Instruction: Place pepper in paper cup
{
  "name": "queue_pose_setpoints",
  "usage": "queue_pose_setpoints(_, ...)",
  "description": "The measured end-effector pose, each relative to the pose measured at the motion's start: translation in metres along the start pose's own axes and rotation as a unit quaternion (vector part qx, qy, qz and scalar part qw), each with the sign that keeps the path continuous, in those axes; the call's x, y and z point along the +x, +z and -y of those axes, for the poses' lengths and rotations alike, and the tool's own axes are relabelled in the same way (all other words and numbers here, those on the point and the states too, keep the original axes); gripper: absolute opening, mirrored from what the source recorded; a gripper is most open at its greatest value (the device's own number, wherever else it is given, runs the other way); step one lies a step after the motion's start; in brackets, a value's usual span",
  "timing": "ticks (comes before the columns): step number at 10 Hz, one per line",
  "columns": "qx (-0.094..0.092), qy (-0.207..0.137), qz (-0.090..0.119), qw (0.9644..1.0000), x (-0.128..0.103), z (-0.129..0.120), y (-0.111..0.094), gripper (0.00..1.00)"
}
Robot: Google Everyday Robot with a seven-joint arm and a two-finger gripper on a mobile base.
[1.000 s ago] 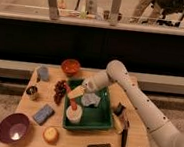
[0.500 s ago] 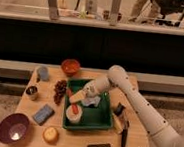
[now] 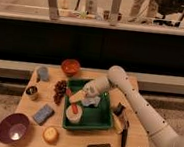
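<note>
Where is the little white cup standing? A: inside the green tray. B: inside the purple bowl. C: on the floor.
A: the paper cup stands in the green tray, with the pepper at its mouth and the claw just above, over the tray.

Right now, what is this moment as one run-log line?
task: pepper into cup | pincer: over green tray, just above cup | pepper: at cup mouth, poking up | status: placing
</note>
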Motion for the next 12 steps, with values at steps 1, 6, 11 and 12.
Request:
queue_pose_setpoints(1, 0.001, -0.001, 0.001, 1.0, 0.0003, 0.0, -0.0005, 0.8)
queue_pose_setpoints(6, 0.008, 0.0, 0.008, 0.9999, -0.001, 0.0005, -0.0008, 0.8)
queue_pose_setpoints(11, 0.006, 0.039, 0.009, 0.9992, 0.0007, -0.0035, -0.007, 0.8)
queue_pose_setpoints(12, 0.007, 0.039, 0.01, 0.9992, 0.0012, -0.0032, -0.006, 0.8)
